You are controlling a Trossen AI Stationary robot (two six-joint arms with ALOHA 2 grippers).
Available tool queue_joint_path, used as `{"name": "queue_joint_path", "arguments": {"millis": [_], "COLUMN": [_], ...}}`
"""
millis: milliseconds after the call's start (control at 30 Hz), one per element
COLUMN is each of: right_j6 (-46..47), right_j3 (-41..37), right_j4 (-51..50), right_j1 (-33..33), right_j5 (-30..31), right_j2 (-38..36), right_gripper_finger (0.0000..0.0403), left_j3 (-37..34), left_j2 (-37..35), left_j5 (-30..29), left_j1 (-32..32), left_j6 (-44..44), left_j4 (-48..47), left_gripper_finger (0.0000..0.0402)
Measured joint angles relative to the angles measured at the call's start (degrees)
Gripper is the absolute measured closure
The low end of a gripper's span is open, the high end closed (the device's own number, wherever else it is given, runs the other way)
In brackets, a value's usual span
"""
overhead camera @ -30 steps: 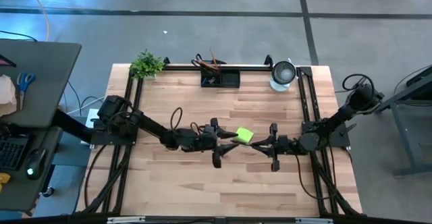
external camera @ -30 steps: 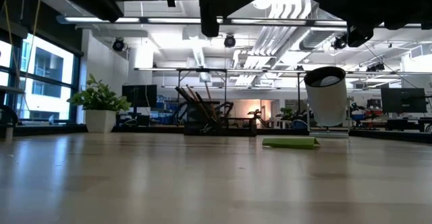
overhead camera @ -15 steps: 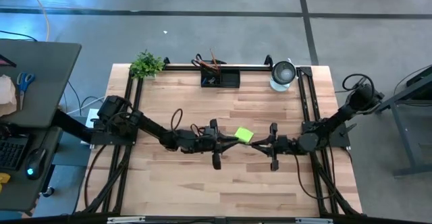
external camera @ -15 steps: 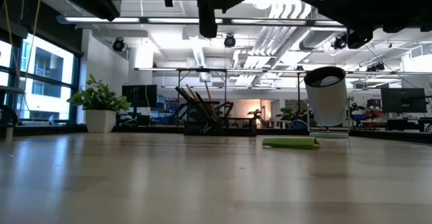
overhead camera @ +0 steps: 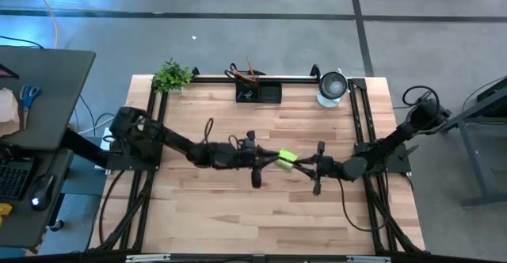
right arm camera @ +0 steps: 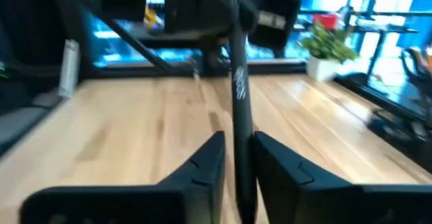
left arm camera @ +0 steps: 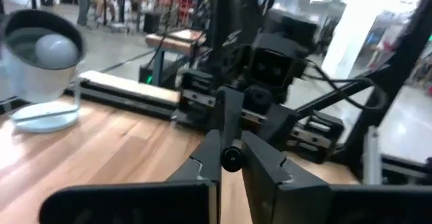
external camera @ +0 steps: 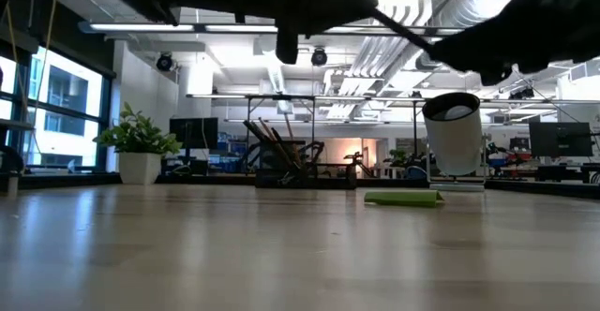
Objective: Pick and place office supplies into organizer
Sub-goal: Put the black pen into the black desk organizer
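Pale wooden table (overhead camera: 238, 207), two dark arms meeting over its middle at a lime-green sticky-note pad (overhead camera: 287, 158).

The pad lies flat on the table. The left tool (overhead camera: 268, 161) hangs just beside the pad on the left arm's side, clenched on a black pen (right arm camera: 240, 102). The right tool (overhead camera: 305, 165) hangs just beside the pad on the opposite side and meets the same pen; whether it is gripping cannot be told. The organizer (overhead camera: 258, 93) stands well apart from the pad, at the table's far edge, with pencils and scissors already in it.
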Motion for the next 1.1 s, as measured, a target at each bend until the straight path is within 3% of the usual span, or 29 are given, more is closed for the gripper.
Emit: {"name": "queue_joint_path", "arguments": {"millis": [233, 400, 600, 733, 900, 1100], "right_j6": [-0.4, -6.5, -7.6, -7.3, -7.1, -7.7], "right_j3": [0.0, 0.0, 0.0, 0.0, 0.0, 0.0], "right_j4": [-6.4, -4.4, -2.9, -2.9, -3.0, -3.8], "right_j1": [0.2, 0.1, -0.1, -1.9, -6.3, -13.7], "right_j5": [3.8, 11.6, 18.4, 18.9, 17.3, 12.5], "right_j2": [0.1, 0.0, 0.0, 0.0, 0.0, 0.0], "right_gripper_finger": [0.0275, 0.0242, 0.022, 0.0218, 0.0229, 0.0251], "left_j3": [0.1, 0.1, 6.1, 14.1, 17.5, 17.5], "left_j2": [-8.8, -13.6, -17.9, -18.2, -18.2, -16.1], "left_j5": [6.0, 10.8, 7.8, 6.9, 7.3, 19.7], "left_j1": [9.2, 13.9, 21.8, 26.7, 32.7, 45.0], "left_j6": [0.9, 1.1, 7.1, 11.0, 15.1, 15.9], "left_j4": [-8.4, -20.2, -42.3, -56.6, -59.7, -59.2], "left_gripper_finger": [0.0391, 0.039, 0.0386, 0.0392, 0.0383, 0.0391]}}
